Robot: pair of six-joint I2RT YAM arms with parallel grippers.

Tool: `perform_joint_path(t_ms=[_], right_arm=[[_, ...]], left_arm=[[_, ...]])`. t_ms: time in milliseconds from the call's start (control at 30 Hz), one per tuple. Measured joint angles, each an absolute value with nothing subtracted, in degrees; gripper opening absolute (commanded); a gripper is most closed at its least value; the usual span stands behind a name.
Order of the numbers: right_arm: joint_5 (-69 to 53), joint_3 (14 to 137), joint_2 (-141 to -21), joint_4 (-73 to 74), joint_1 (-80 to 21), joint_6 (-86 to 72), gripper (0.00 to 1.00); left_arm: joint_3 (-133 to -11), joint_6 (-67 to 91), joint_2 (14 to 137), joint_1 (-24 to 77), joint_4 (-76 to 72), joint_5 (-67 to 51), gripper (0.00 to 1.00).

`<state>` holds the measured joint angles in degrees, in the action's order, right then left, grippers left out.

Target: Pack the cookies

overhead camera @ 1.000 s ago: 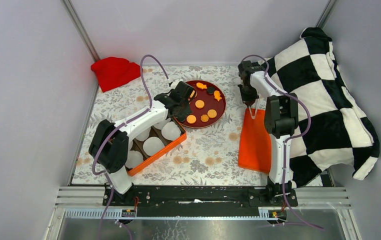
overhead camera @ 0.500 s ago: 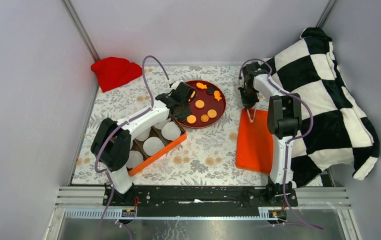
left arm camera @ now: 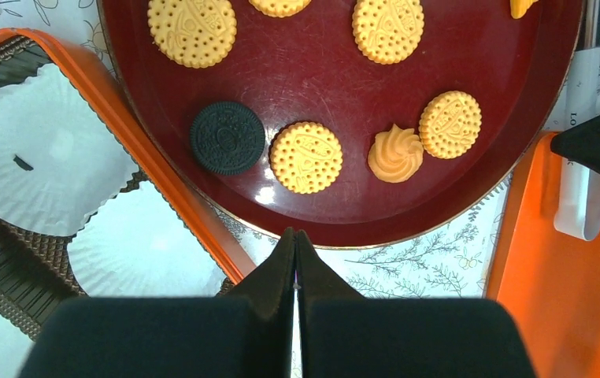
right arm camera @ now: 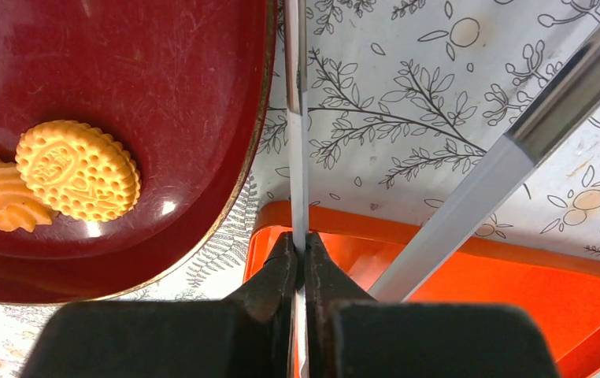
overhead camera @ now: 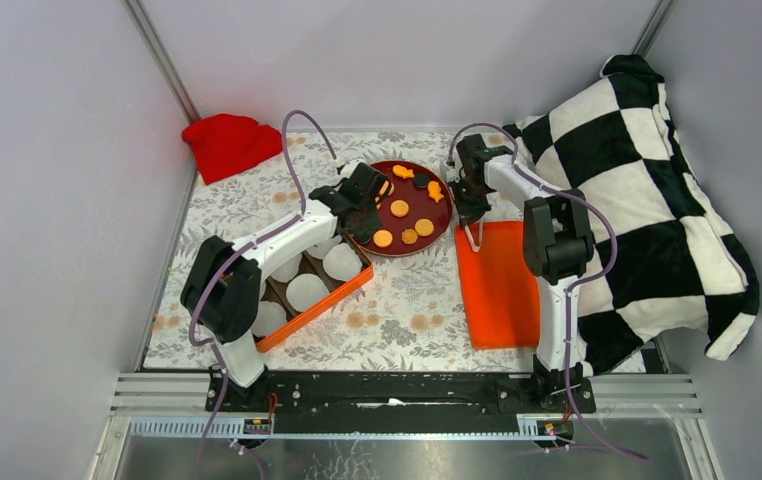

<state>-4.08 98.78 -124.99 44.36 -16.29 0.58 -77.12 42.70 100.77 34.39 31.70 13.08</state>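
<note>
Right pincer [right arm camera: 299, 242], clamped on thin white tongs [right arm camera: 295, 118], hangs just off the right rim of the dark red plate [right arm camera: 163, 79]. The cookies [right arm camera: 78, 170] lie to its left, the tongs' blade running alongside that rim. Left pincer [left arm camera: 294, 238], fingers together and empty, points at the plate's near-left edge, beside the orange box [left arm camera: 131, 142] on the flowered bench [right arm camera: 407, 94]. Room looks tight.

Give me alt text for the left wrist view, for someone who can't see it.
The left hand, shut and empty, hovers at the near rim of a dark red plate holding round yellow cookies, one dark sandwich cookie and a swirl-shaped one. An orange box with white paper liners sits to its left, an orange lid to its right.
</note>
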Motion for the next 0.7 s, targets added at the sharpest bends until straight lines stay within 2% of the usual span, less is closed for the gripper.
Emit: perform_joint_path(t_ms=[300,467,700], right_arm=[[-0.1,105.1,-125.9,46.9,-16.3,-1.2,0.00],[3.2,112.9,-130.6,47.0,-16.2,-1.1,0.00],[5.6,116.5,-135.5,48.4,-15.8,-0.9,0.00]], left_arm=[[-77.1,41.4,97.9,34.4,31.7,13.1,0.00],[-77.1,41.0,97.7,34.4,31.7,13.0,0.00],[-77.1,40.7,97.7,34.4,31.7,13.1,0.00]])
